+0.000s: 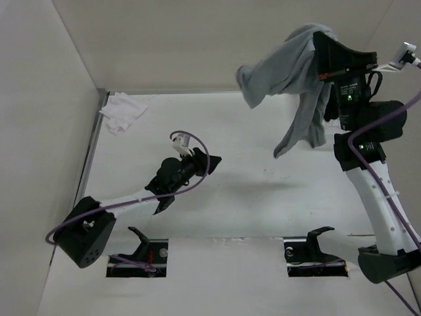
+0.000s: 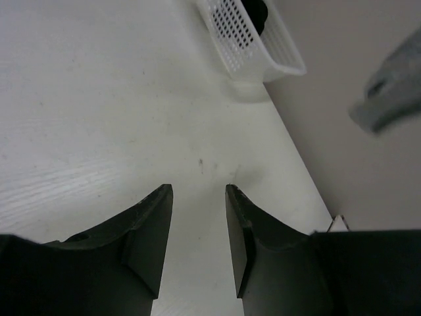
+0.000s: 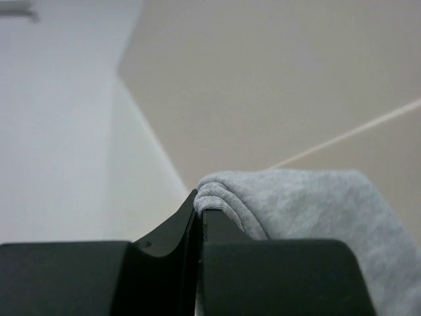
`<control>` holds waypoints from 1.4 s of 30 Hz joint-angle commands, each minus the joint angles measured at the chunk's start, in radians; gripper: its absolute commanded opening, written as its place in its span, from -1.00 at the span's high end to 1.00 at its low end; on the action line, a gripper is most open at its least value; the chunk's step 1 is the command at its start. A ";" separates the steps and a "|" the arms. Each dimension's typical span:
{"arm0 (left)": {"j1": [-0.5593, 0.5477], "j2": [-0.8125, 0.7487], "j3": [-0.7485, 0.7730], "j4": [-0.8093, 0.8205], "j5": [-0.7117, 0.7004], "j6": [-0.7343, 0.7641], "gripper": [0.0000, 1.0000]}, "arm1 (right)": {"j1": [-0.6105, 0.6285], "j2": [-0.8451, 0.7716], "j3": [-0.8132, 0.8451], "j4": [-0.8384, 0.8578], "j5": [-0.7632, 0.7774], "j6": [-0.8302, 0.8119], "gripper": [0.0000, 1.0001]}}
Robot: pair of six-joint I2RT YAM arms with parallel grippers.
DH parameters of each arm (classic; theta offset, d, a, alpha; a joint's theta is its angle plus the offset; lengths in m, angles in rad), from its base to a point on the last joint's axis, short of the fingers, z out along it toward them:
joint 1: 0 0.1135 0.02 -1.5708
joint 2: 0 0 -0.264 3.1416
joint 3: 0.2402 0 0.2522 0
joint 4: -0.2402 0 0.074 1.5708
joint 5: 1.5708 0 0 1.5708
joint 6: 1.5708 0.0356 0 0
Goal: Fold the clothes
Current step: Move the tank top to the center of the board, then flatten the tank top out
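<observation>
**Grey top held in the air over the table's far right**

The right gripper (image 1: 320,38) is raised high above the far right part of the table (image 1: 250,197). Its jaws are pressed together on a bunched fold of the heather-grey tank top (image 1: 289,66). In the right wrist view the two black fingers meet with almost no gap, and a rolled edge of grey knit sits pinched at their tips (image 3: 199,204) and spills away to one side.

From above, the garment hangs clear of the table. One crumpled mass drapes over the gripper and out to the left, and a narrower strip dangles straight down beside the right arm. No part of it touches the tabletop — its soft shadow lies on the white surface below. How the neck and armholes are arranged cannot be made out in the bunching.

The left gripper (image 1: 214,161) hovers low over the left-middle of the table, well apart from the garment and pointing towards the table's right side. In the left wrist view its fingers stand parted with bare tabletop showing between them (image 2: 198,197) — nothing is in its hold. A blurred grey corner of the top shows at the right edge of that view.

A small white cloth (image 1: 122,112) lies crumpled in the table's far left corner. A white perforated basket (image 2: 230,33) sits at the table's edge against the wall, with something dark (image 2: 256,10) inside it.
</observation>
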 commanded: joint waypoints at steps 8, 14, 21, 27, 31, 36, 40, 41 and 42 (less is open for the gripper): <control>0.241 -0.449 -0.085 -0.325 -0.113 -0.051 0.23 | 0.338 -0.049 -0.175 -0.061 0.063 -0.113 0.86; 0.406 -0.487 -0.104 -0.447 -0.063 -0.065 0.21 | 0.351 0.253 -0.423 0.154 0.080 0.042 0.80; 0.392 -0.408 -0.082 -0.441 -0.039 -0.054 0.19 | 0.214 0.580 -0.215 0.010 -0.024 0.063 -0.01; 0.283 -0.257 -0.050 -0.426 -0.087 0.000 0.18 | 0.216 0.424 -0.477 0.024 0.042 -0.006 0.05; 0.190 -0.111 0.023 -0.421 -0.131 0.044 0.21 | 0.243 0.341 -0.665 -0.041 0.092 0.007 0.73; 0.093 0.010 0.094 -0.424 -0.251 0.090 0.18 | 0.367 0.205 -0.849 -0.200 0.228 0.001 0.26; 0.045 0.082 0.137 -0.418 -0.335 0.109 0.05 | 0.475 0.068 -0.929 -0.379 0.370 0.027 -0.17; 0.035 0.107 0.154 -0.416 -0.345 0.119 0.03 | 0.498 0.047 -0.933 -0.429 0.390 0.039 -0.21; 0.025 0.136 0.177 -0.421 -0.349 0.131 0.02 | 0.528 0.022 -0.943 -0.491 0.410 0.068 -0.25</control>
